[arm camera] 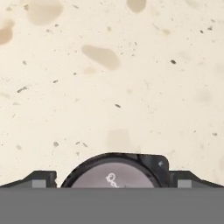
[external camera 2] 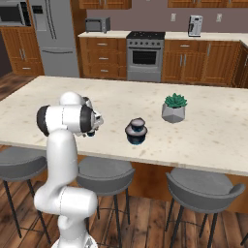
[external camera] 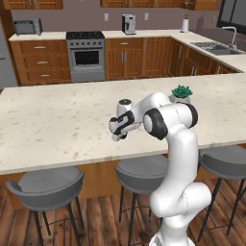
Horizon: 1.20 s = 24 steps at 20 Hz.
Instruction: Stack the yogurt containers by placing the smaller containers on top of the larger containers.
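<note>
On the island counter (external camera 2: 203, 140) some of the yogurt containers (external camera 2: 136, 131) stand as one stack: the widest dark cup with a bluish lower edge (external camera 2: 136, 139) at the bottom and a smaller dark cup with a pale top (external camera 2: 137, 123) on it. How many cups the stack holds is too small to tell. My gripper (external camera 2: 90, 130) hangs over the counter to the stack's left, well apart from it, and points down. In the left base view the gripper (external camera: 117, 137) hovers near the counter's front edge, and my arm hides the stack. The hand view has both fingertips (arm camera: 41, 178) far apart, the gripper (arm camera: 113, 180) open. A round dark-rimmed thing with a pale grey face (arm camera: 114, 173) lies between them; it is another yogurt container.
A green potted plant (external camera 2: 174, 108) in a grey pot stands right of the stack, also seen as the plant (external camera: 181, 92) behind my arm. Grey bar stools (external camera 2: 203, 186) line the counter's near side. Speckled counter (external camera: 53, 120) stretches bare to the left.
</note>
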### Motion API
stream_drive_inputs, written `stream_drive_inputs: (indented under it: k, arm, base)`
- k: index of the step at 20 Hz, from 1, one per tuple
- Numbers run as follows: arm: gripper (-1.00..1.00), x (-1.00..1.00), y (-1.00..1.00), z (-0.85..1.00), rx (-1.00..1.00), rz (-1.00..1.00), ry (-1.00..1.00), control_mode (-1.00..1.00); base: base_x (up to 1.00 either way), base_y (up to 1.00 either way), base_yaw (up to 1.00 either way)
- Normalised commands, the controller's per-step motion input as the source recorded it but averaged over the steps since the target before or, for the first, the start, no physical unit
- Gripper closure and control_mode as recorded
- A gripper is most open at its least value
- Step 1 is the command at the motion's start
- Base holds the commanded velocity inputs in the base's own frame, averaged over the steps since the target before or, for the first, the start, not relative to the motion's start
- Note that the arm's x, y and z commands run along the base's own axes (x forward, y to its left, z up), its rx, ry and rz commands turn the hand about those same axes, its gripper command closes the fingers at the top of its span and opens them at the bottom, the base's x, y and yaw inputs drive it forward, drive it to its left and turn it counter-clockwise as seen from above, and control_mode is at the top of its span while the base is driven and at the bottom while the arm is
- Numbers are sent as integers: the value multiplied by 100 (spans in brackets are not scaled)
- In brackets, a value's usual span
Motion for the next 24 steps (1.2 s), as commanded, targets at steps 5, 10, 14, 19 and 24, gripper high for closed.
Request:
stream_drive_inputs:
  k: [5,10,14,19,24]
  arm:
    - [-100,5,0,-18,0,3,1,-100]
    - [100,2,0,-14,0,4,3,-100]
    - [100,1,-1,-11,0,5,4,-100]
    - [100,0,-5,-3,0,5,4,-100]
    - [100,0,-15,0,0,5,3,-100]
  base:
    - [0,0,0]
    - [0,0,0]
    - [0,0,0]
    - [0,0,0]
    - [0,0,0]
